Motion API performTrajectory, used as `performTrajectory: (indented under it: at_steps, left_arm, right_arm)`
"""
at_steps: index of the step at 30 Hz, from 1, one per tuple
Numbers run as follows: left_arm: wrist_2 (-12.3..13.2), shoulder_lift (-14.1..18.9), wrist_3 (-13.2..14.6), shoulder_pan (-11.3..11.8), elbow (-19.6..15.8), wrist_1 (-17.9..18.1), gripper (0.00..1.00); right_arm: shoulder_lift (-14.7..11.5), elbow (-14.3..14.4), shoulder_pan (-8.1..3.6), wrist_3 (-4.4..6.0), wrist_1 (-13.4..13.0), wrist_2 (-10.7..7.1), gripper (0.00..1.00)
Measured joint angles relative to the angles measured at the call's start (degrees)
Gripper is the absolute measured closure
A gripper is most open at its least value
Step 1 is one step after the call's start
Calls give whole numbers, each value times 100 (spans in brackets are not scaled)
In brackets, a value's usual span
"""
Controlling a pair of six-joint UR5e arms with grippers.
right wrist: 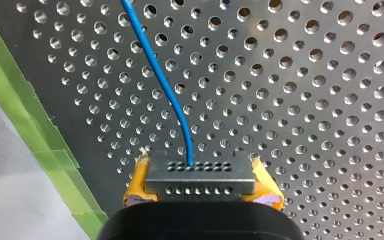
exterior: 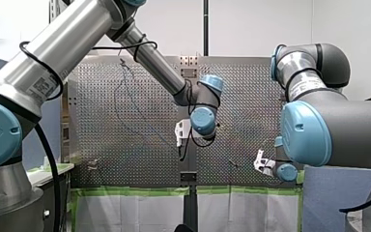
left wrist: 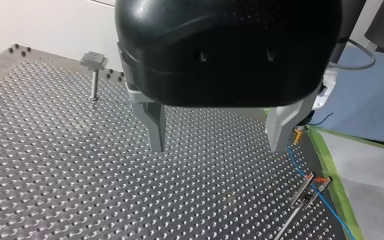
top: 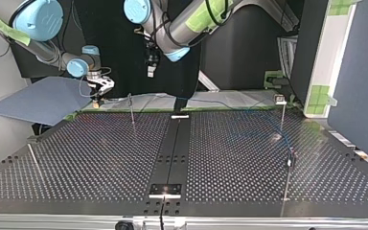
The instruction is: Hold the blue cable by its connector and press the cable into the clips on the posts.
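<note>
Right jaws are clamped on the grey connector [right wrist: 200, 176], with yellow pads [right wrist: 139, 186] pressing on either end. Blue cable [right wrist: 166, 90] leaves the connector's middle and runs out over the perforated table [right wrist: 320, 100], beside the green tape [right wrist: 40, 145] along the table's edge. Left jaws have their metal fingers [left wrist: 155, 125] spread wide, hold nothing, and hover above the table. The cable appears to reach a post [top: 281, 115] near that edge's other corner, but it is too faint in the top view to confirm.

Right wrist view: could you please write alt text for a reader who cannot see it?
My right arm's yellow-padded tool is shut on a grey connector. The blue cable runs from it ahead over the perforated table, with green tape lining the table's edge.
</note>
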Motion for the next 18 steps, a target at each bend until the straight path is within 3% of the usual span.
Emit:
performTrajectory:
  at_steps: [11, 18]
  left_arm:
    - [-1, 600, -89, 6, -601, 221, 0]
    - [78, 924, -118, 10, -924, 527, 0]
  right_arm:
    - [-82, 1, 0, -84, 124, -113, 100]
    - [-369, 167, -3, -204, 293, 9, 100]
